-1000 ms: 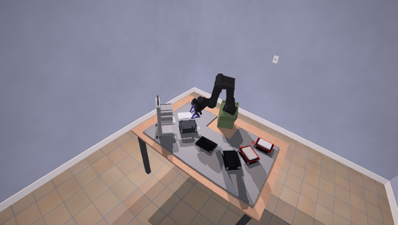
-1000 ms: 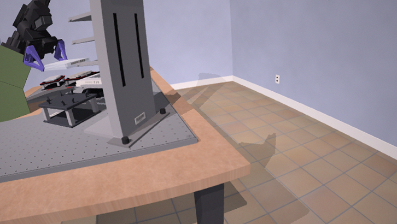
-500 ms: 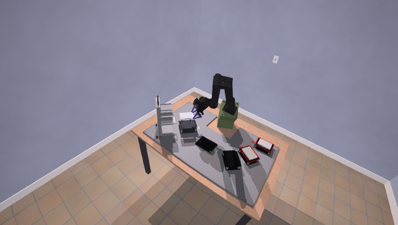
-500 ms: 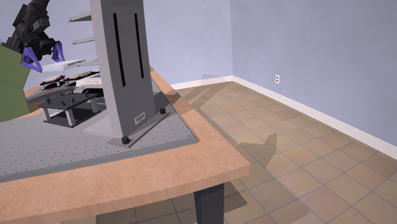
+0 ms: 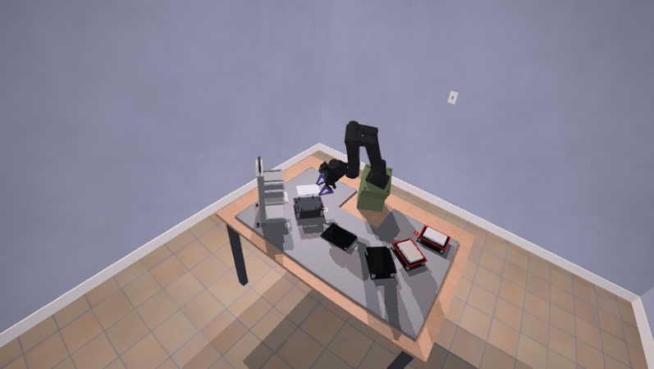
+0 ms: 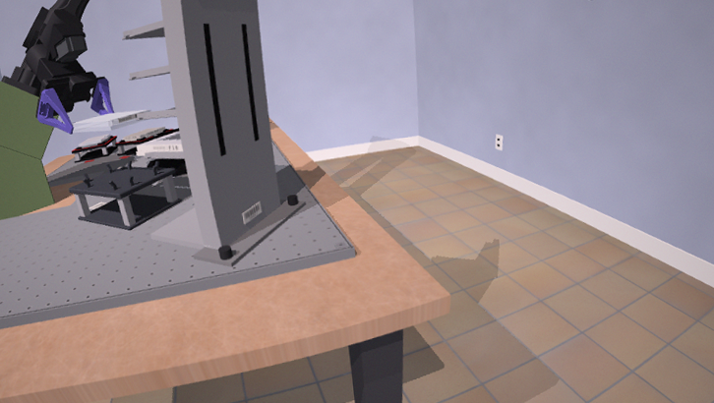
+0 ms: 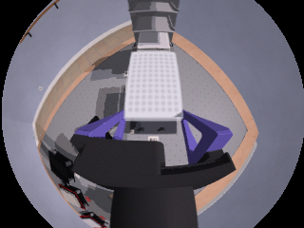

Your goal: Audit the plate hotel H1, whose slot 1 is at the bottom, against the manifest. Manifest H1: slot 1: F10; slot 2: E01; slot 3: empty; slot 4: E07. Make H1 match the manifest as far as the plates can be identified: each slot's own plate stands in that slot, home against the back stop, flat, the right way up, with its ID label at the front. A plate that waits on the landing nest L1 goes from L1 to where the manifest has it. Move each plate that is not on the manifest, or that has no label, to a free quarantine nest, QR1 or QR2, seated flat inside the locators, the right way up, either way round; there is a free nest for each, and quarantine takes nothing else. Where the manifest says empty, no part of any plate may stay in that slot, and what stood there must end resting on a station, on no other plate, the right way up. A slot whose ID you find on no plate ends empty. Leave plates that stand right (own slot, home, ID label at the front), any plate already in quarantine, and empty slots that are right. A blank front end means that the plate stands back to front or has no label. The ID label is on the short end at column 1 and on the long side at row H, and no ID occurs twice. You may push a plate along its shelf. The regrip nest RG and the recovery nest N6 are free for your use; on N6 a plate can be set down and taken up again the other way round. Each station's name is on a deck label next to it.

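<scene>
We judge a carry to be in hand: the purple-fingered black gripper (image 7: 152,132) is clamped wide across one short end of a white, many-welled plate (image 7: 152,86), held level in mid-air, centre frame in the wrist view, far end toward the tall grey plate hotel (image 6: 222,124). Next comes backing it further away from the hotel. The top view shows both red-rimmed quarantine nests (image 5: 409,253) occupied.

This is a laboratory automation bench in a plain room: a grey perforated metal breadboard (image 5: 414,302) on a wooden table (image 6: 197,337) carries a tall grey shelved plate hotel (image 6: 224,123), black plate nests (image 5: 380,261), and a black robot arm (image 5: 366,150) on a green pedestal (image 5: 369,201).
</scene>
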Controlling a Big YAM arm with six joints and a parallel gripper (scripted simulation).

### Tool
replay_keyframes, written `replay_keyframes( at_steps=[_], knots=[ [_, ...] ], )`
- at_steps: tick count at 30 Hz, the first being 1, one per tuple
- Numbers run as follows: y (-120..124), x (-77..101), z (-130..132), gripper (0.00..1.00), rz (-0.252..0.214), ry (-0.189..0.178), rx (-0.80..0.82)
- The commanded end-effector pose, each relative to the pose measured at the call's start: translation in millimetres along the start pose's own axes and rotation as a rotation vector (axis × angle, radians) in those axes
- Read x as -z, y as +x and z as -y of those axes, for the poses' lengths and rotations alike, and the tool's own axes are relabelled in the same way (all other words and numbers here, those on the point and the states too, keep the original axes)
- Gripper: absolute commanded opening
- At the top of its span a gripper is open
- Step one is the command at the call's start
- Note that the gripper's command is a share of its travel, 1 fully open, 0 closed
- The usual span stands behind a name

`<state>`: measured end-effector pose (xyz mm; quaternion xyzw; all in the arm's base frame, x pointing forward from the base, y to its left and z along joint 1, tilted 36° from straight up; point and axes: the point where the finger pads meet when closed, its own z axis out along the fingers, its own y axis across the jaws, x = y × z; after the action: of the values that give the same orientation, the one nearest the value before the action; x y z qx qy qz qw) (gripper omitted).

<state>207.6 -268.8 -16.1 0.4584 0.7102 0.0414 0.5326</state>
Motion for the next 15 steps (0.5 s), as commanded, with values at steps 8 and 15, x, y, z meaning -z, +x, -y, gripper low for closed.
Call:
replay_keyframes(
  at_steps=[8,15],
  knots=[
    [-0.5,-7.1,-1.6,0.86,0.013,-0.008,0.008],
    [1.5,-8.7,-1.6,0.86,0.013,-0.008,0.008]
  ],
)
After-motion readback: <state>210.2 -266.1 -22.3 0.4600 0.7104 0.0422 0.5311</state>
